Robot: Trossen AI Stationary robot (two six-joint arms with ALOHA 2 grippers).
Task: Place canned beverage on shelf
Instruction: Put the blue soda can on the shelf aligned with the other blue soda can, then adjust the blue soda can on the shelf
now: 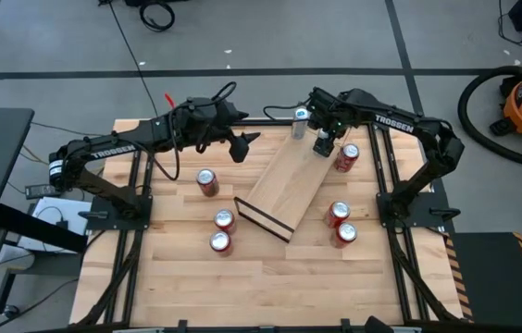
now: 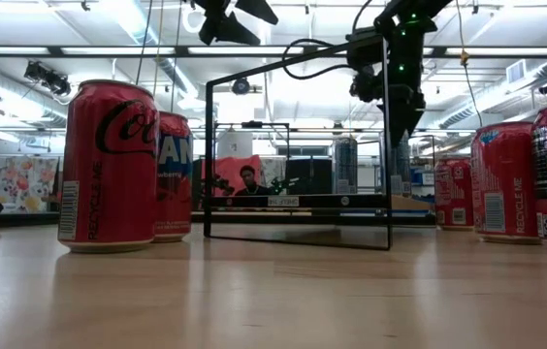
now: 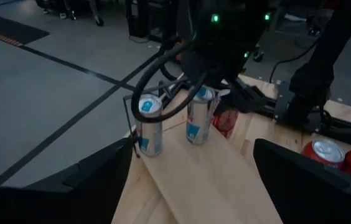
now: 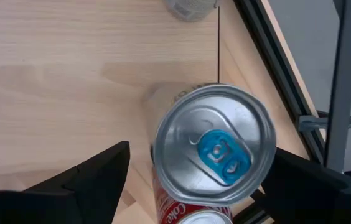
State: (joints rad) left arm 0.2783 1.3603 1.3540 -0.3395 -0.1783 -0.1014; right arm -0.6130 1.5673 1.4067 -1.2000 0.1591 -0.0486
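Nearest, the red cans stand on the desk, clear of trouble; the risk sits at the far end of the shelf, where a silver can stands upright close to the board's edge, a red can just beyond; a finger brushing it on lifting could tip it off; the right gripper straddles this can, fingers spread with gaps either side; the left gripper hovers beside the shelf, fingers wide, empty
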